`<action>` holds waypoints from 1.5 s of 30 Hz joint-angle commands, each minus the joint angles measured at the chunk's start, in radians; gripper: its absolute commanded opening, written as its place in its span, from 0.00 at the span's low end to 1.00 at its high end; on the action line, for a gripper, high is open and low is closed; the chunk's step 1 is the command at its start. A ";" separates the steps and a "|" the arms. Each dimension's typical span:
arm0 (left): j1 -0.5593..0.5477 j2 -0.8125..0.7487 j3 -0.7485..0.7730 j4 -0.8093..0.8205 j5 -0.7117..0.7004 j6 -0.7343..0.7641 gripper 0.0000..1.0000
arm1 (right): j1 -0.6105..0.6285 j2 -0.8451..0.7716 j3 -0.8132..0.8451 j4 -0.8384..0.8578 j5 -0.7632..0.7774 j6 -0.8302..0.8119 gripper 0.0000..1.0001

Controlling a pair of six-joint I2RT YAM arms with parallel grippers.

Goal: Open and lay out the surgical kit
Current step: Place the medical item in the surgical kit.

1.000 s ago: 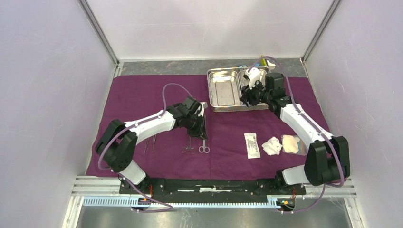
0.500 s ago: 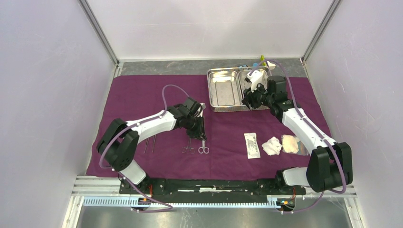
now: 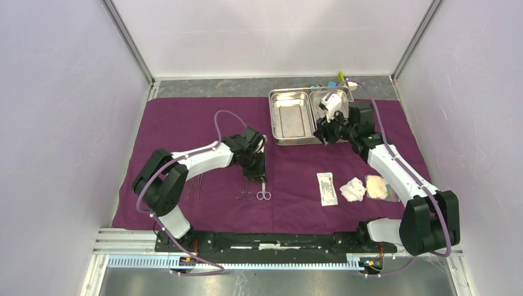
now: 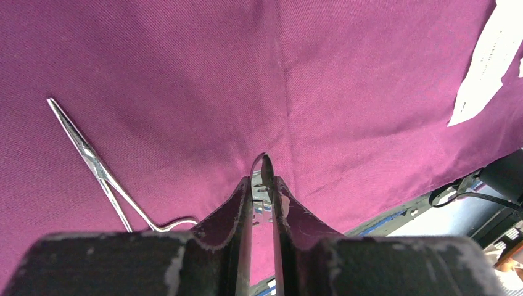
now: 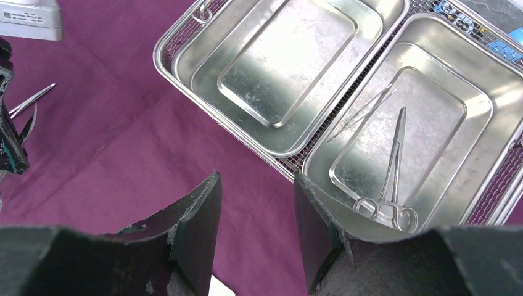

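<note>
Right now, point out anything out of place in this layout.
One scissor-handled instrument and a thin tweezer-like one lie in the steel tray's right-hand compartment, while the left gripper holds the scissors and the other instruments sit on the purple cloth. Nothing looks spilled or damaged.

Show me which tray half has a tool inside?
The right half: scissor-handled forceps lie in it. The left half holds nothing.

The cloth (image 3: pixel 185 123) is plum-purple twill; the tray (image 3: pixel 293 118) is shiny silver with a meshed rim. The packet (image 3: pixel 327 189) is white with dark print, the gauze (image 3: pixel 353 189) white, and the left end effector (image 4: pixel 262 185) black around a silver instrument (image 4: pixel 261 161).
</note>
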 commanded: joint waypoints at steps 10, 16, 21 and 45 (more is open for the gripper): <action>0.015 0.011 0.029 -0.003 -0.020 -0.008 0.02 | -0.003 -0.027 -0.008 0.056 -0.032 0.019 0.53; 0.019 0.021 0.020 0.005 -0.017 -0.011 0.02 | -0.005 -0.040 -0.017 0.059 -0.025 0.017 0.54; 0.019 0.034 0.024 0.005 -0.014 -0.011 0.02 | -0.008 -0.039 -0.018 0.059 -0.028 0.019 0.55; 0.034 0.076 0.029 0.021 -0.016 -0.010 0.16 | -0.011 -0.042 -0.023 0.062 -0.047 0.023 0.56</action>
